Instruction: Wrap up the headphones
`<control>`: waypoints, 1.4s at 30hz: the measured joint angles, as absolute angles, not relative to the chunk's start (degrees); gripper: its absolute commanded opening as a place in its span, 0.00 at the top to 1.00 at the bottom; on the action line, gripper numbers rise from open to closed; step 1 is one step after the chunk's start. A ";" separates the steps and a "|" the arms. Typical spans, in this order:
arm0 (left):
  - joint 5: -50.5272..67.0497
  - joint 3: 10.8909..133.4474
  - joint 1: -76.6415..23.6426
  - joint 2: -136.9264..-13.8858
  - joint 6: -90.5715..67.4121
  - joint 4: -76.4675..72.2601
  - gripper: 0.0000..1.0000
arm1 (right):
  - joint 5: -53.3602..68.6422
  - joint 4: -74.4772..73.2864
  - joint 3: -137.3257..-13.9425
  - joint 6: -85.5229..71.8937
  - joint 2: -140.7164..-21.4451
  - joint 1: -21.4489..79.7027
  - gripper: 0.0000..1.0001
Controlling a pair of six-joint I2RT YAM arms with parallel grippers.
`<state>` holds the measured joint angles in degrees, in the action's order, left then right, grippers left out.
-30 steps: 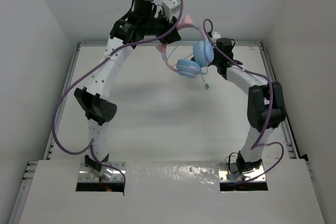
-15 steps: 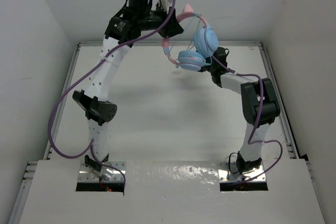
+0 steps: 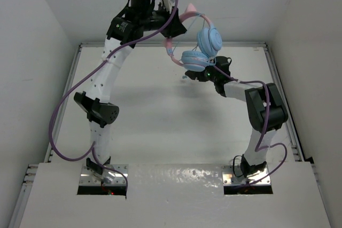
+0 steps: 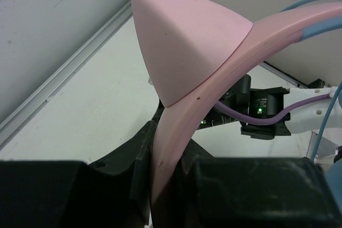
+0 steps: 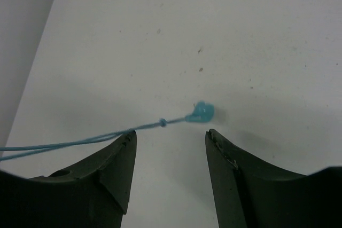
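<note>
Top view: the left jaws hold the headphones clear of the surface, leaving room to wind. Left wrist: those jaws clamp the headband. Right wrist: the right jaws stand apart, empty, with the plug of the cable just ahead, likely the next grasp.

The headphones have a pink headband, light blue ear cups, teal cable.
</note>
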<state>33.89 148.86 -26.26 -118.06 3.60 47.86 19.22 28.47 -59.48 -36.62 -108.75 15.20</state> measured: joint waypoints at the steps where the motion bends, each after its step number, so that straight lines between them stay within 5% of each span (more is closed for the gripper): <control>1: 33.87 148.86 -26.26 -118.06 3.57 47.83 1.00 | 19.27 28.47 -58.52 -36.32 -108.05 15.20 0.45; 16: 33.93 148.86 -26.24 -118.06 3.11 47.53 1.00 | 16.25 30.11 -60.73 -31.73 -107.57 19.97 0.39; 18: 33.98 148.86 -26.24 -118.06 3.09 47.53 1.00 | 14.94 31.09 -60.73 -31.59 -107.85 20.01 0.45; 19: 34.04 148.86 -26.24 -118.06 2.85 47.46 1.00 | 14.39 31.40 -60.80 -31.57 -108.09 20.01 0.53; 20: 34.11 148.86 -26.24 -118.06 2.52 47.40 1.00 | 13.82 31.66 -61.10 -31.70 -108.62 20.01 0.73; 24: 33.71 148.86 -26.24 -118.06 1.02 47.18 1.00 | 12.62 31.90 -63.94 -32.49 -112.53 20.12 1.00; 35: 16.56 148.86 -23.35 -118.17 -8.12 49.23 1.00 | 6.50 41.63 -52.21 -39.55 -111.46 25.78 1.00; 42: 6.28 148.86 -19.38 -118.45 -18.50 49.39 1.00 | 1.72 42.02 -49.01 -38.96 -103.22 39.07 1.00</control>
<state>6.28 148.86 -19.38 -118.45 -18.50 49.39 1.72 42.02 -49.01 -38.96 -103.22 39.07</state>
